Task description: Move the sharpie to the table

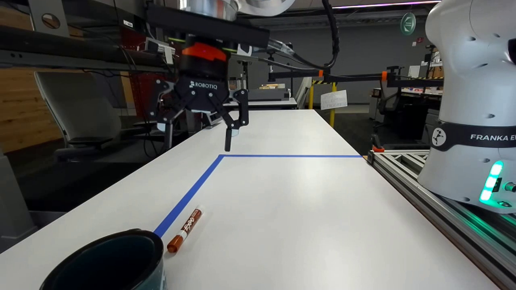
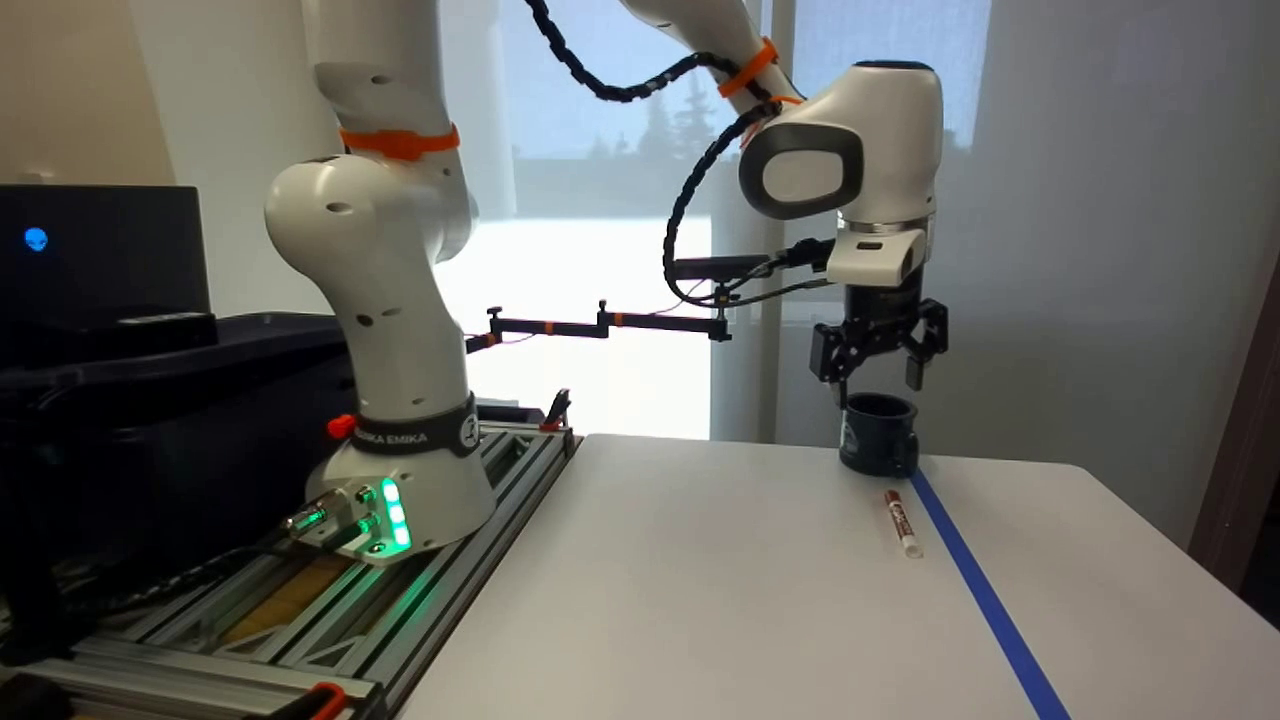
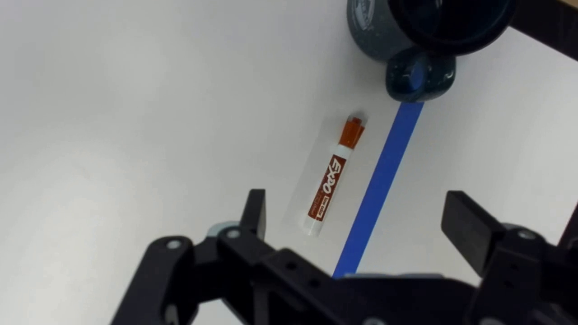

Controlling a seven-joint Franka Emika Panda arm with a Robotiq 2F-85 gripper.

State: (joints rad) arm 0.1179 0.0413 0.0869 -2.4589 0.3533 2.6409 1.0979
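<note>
The sharpie is a slim marker with a white barrel, a brown label and a red-brown cap, and it lies flat on the white table in both exterior views (image 1: pixel 188 224) (image 2: pixel 902 523) and the wrist view (image 3: pixel 328 183). The white table (image 1: pixel 290 201) also fills the lower part of an exterior view (image 2: pixel 700 580) and most of the wrist view (image 3: pixel 135 135). My gripper (image 1: pixel 198 139) is open and empty, above the table and apart from the sharpie; it also shows in an exterior view (image 2: pixel 878 384). In the wrist view (image 3: pixel 356 210) its fingers stand wide apart, with the sharpie nearer the left finger.
A dark mug (image 1: pixel 111 257) stands close to the cap end of the sharpie; it also shows in an exterior view (image 2: pixel 876 440) and the wrist view (image 3: pixel 379 36). A blue tape line (image 1: pixel 193 189) runs beside the sharpie. The robot base (image 1: pixel 475 161) stands along a table edge.
</note>
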